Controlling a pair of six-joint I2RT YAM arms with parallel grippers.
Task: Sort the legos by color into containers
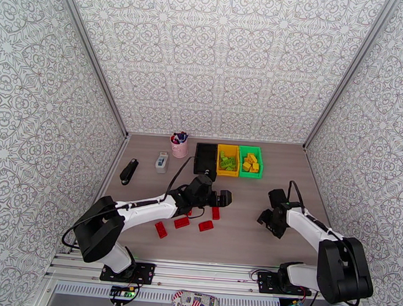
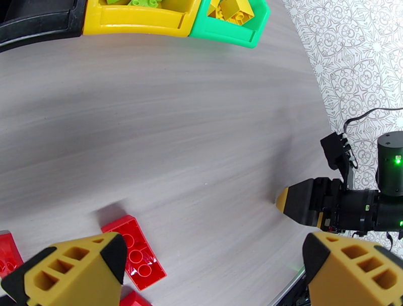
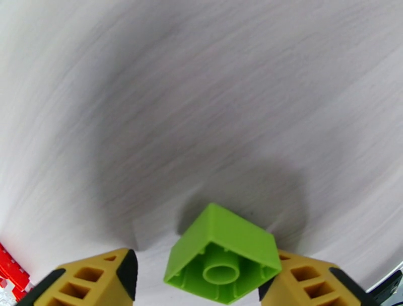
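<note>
The table (image 1: 251, 231) carries three containers at its far edge: a black one (image 1: 205, 156), a yellow one (image 1: 229, 147) with green bricks inside, and a green one (image 1: 251, 148) with yellow bricks inside. The left claw (image 2: 211, 251) hangs released, fingers wide and nothing between them, above the red legos (image 1: 182, 222) that lie loose on the table.

The right claw (image 3: 201, 277) stands low over the table, well apart from the containers. Its fingers are half apart around one green lego (image 3: 221, 251). One finger is at the brick and the other shows a gap, so I see no firm hold yet.

This brick looks light, stiff and smooth (so probably a little slippery), with its hollow underside turned to the wrist camera. I think it is best taken on two flat opposite walls. Pressed on a corner, it may twist out.
</note>
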